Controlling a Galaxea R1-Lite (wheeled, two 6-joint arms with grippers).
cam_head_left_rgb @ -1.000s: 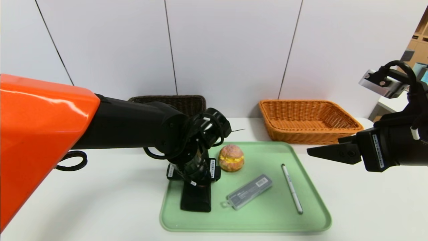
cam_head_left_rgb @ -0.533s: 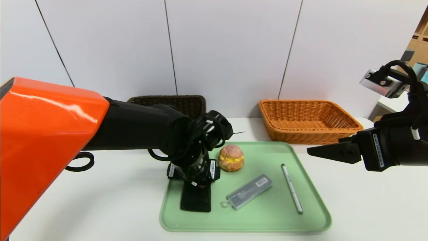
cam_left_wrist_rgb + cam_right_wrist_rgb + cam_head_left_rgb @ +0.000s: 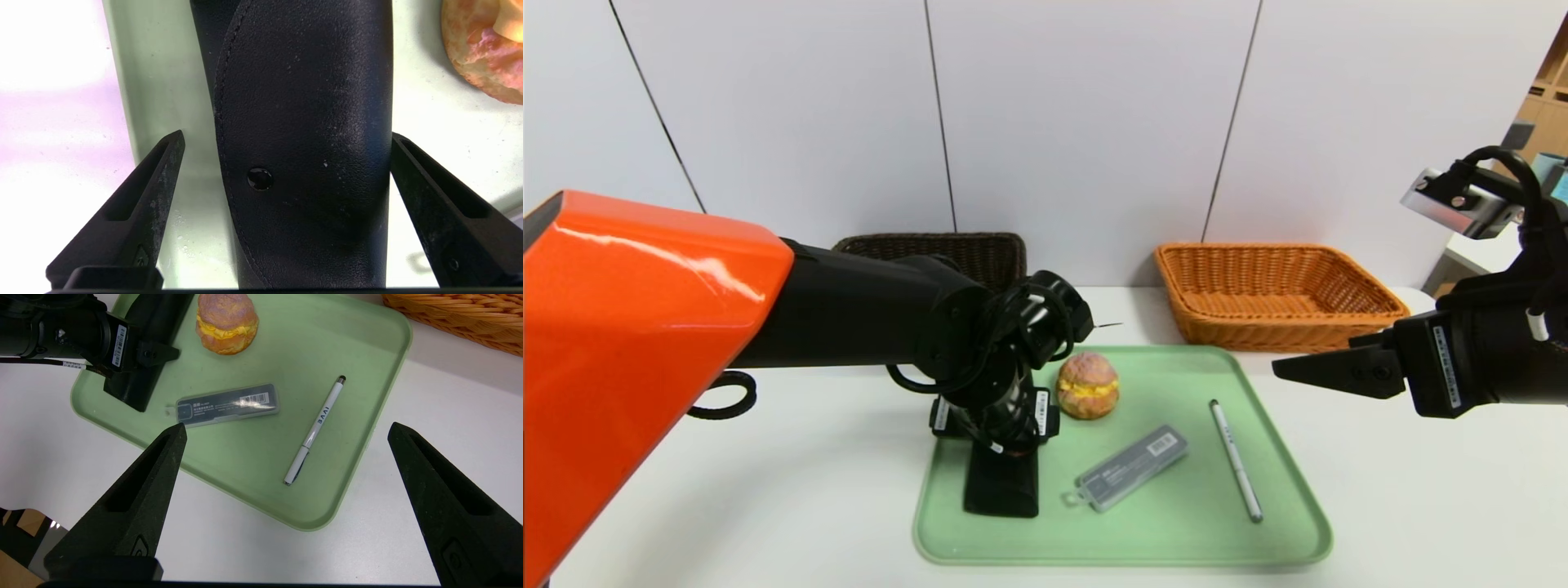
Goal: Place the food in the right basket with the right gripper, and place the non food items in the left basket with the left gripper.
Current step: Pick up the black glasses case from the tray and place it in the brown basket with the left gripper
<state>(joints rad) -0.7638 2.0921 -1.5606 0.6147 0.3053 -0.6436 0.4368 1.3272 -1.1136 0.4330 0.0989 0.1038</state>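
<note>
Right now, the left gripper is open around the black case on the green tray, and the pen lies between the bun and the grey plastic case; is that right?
Not quite: the head view shows the grey plastic case between the pen and the black case. The rest stands.

- The kind of place is not certain; it looks like a robot test area.
- White panels [image 3: 1086,122] stand behind a white table [image 3: 727,498].
- At the far right, there are wooden shelves [image 3: 1553,90].
</note>
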